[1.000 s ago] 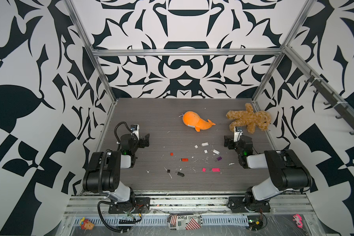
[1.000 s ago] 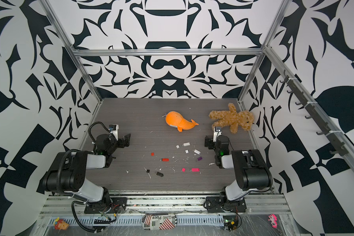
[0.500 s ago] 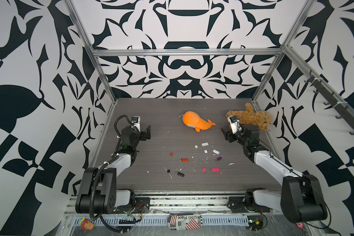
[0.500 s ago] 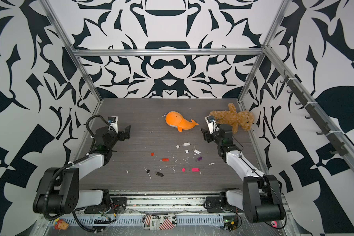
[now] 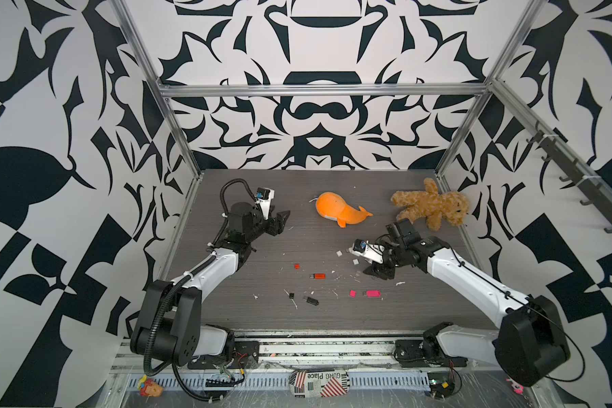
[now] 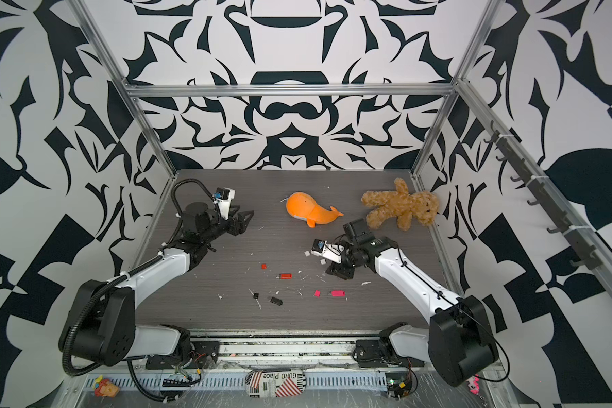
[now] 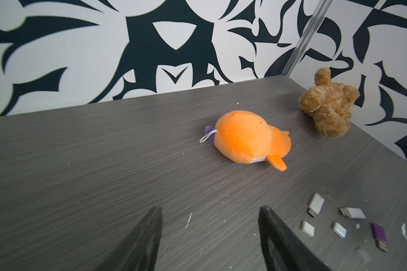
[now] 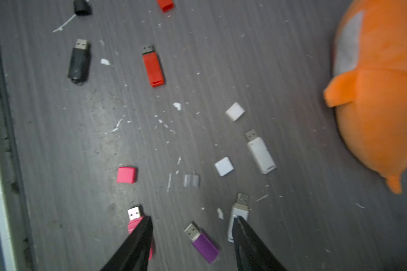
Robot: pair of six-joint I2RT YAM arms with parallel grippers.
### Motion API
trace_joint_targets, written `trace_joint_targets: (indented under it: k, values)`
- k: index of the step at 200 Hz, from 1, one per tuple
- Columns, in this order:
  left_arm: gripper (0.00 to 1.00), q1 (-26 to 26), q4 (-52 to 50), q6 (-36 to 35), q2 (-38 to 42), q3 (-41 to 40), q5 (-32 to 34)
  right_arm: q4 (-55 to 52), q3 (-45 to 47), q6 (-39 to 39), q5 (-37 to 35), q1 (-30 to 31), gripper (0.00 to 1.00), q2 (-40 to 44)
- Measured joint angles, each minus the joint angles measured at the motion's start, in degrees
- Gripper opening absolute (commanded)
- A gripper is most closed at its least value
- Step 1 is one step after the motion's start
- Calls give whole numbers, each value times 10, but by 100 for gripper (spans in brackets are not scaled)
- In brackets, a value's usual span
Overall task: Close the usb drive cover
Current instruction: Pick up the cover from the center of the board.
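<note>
In the right wrist view the right hand hovers open, an uncapped purple usb drive lying between its parted jaws on the counter — a drive that hand hides in both top views. Farther back, the left hand hangs open and empty, short of the orange whale.

Printed upside down on a flag-patterned pouch at the near edge of the scene, about midway between left and right: "GURG Place", in bold black letters on a white patch. Readable in both top views. Set among stars-and-stripes flag prints, with one at the pouch's left end and one at its right. Finer lines of print beside the words, too small to read.
</note>
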State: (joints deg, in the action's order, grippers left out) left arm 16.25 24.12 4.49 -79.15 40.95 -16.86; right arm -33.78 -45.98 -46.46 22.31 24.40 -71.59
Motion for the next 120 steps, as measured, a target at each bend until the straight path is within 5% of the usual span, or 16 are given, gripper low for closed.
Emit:
trace_joint_targets:
  k: [69,120]
  values:
    - [54,25,3,-10,1,-12,-13,-12,29,3,2,61,54,-24]
    - [55,27,15,-10,26,-48,1,9,31,15,2,101,50,-78]
